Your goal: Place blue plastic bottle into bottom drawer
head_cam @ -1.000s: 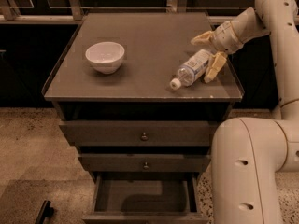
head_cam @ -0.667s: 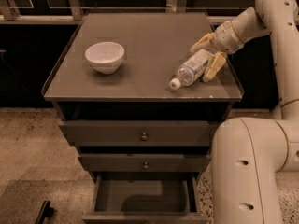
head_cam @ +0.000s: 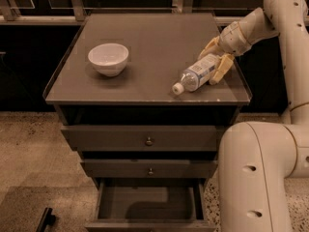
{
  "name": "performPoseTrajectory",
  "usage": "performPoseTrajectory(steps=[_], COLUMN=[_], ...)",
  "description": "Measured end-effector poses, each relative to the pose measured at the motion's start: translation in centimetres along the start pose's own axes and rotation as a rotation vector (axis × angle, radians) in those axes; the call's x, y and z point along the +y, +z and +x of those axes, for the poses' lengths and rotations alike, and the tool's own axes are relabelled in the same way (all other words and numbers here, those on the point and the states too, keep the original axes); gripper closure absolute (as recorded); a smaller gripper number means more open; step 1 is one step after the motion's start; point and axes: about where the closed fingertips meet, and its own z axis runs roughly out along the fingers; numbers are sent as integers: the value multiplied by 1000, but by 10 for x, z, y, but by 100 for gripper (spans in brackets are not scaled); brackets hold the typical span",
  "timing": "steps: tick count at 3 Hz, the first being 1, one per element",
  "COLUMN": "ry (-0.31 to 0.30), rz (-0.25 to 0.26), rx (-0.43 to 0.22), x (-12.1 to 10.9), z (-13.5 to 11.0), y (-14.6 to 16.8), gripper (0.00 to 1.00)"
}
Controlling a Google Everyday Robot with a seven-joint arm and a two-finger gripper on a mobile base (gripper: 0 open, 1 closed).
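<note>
At right on the grey-brown cabinet top (head_cam: 159, 37), the small clear bluish plastic bottle (head_cam: 194, 76) lies on its side, white cap aimed at the front edge. The cream two-finger gripper (head_cam: 211, 65) sits right at the bottle's base end; gripping or loose, cannot tell. Over at left stands a white round bowl (head_cam: 108, 58). Down at the bottom of the frame, the shallow bottom drawer (head_cam: 149, 224) is pulled open, well apart from the bottle.

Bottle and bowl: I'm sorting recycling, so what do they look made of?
Blue plastic bottle: clear bluish plastic, see-through with small glints; the hand is at its base end. Bowl: glossy white with a smooth sheen, probably ceramic, possibly plastic.
</note>
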Motion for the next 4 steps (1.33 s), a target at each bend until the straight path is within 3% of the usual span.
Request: performPoseTrajectory(steps=[1, 3, 4], ry=[0, 0, 119], rz=[0, 0, 70], rx=[0, 0, 25], x=[0, 0, 3], z=[0, -2, 8], y=[0, -2, -42], gripper=[100, 100, 100])
